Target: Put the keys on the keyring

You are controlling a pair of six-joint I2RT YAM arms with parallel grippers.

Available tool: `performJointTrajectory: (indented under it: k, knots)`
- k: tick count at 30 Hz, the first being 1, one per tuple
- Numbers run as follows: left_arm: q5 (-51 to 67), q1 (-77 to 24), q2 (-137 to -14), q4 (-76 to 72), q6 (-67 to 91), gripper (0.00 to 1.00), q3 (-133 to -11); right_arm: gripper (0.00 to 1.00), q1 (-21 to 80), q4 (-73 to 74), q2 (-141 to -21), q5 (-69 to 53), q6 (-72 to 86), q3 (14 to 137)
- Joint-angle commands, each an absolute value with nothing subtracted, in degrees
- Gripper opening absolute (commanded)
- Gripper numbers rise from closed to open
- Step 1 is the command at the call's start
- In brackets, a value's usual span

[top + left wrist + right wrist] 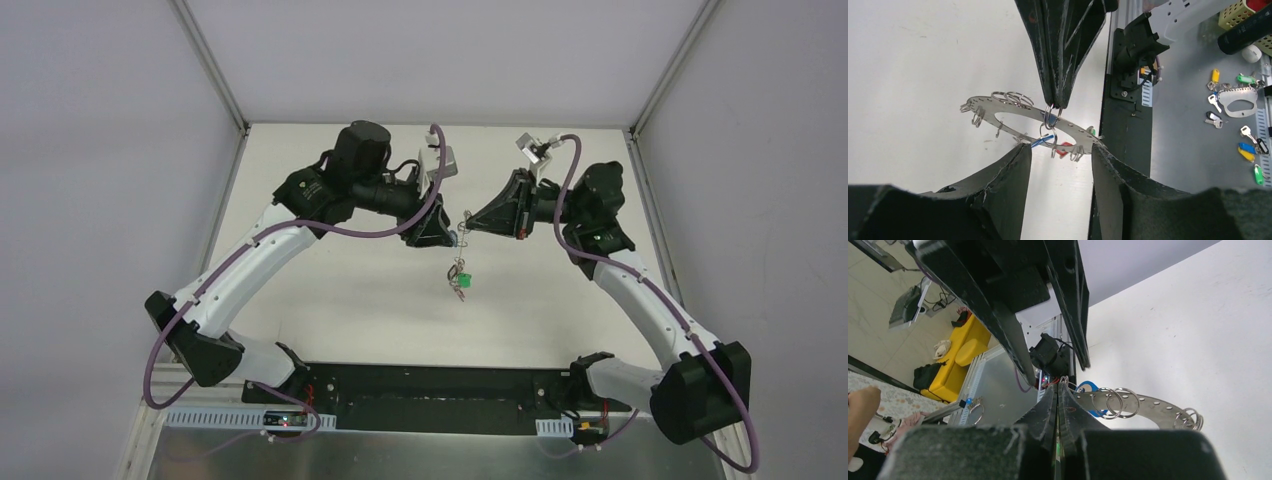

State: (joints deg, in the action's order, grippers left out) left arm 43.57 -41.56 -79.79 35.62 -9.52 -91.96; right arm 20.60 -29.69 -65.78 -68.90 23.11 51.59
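The keyring (985, 106), judged stiff and light, is pinched by its rim in the right gripper (1054, 104) jaws. The left gripper (1060, 150) jaws are spread.

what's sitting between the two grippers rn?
The keyring, pinched at a rim loop by the shut right gripper, with keys dangling beneath. The left gripper stands open at its near rim. Clearest in the left wrist view.

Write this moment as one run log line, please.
left tool: open, close to keyring | right tool: shut on keyring rim, holding it up | keys: some hang from keyring
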Motion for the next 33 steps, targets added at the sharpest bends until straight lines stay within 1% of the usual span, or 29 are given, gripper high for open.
performJointTrajectory:
  k: [1, 7, 10, 15, 21, 22, 33]
  knots:
    - [44.6, -41.4, -77.3, 25.7, -4.5, 0.48, -87.5, 0.0, 19.8, -38.7, -65.9, -68.0, 31.1, 55.2]
    - [44.8, -41.5, -76.8, 22.9, -3.3, 0.43, -85.4, 0.0, 18.6, -45.0, -65.7, -66.8, 36.6, 54.1]
    - [45.5, -41.5, -76.8, 22.3, -3.3, 0.38, -85.1, 0.0, 18.1, -46.6, -65.4, -66.3, 37.8, 53.2]
    - [45.8, -41.5, -77.5, 22.4, -3.6, 0.24, -85.6, 0.0, 17.5, -47.3, -64.9, -66.2, 38.3, 52.2]
    - [47.1, -41.5, -78.0, 23.4, -5.3, 0.02, -86.3, 0.0, 17.3, -49.3, -64.3, -66.4, 38.9, 50.7]
    - [47.5, -41.5, -78.2, 23.6, -5.5, 0.0, -86.4, 0.0, 17.2, -50.0, -64.3, -66.3, 39.0, 50.5]
    - [49.8, -43.7, -81.4, 27.7, -7.4, 0.0, -89.6, 0.0, 17.0, -54.8, -64.3, -65.9, 39.2, 48.0]
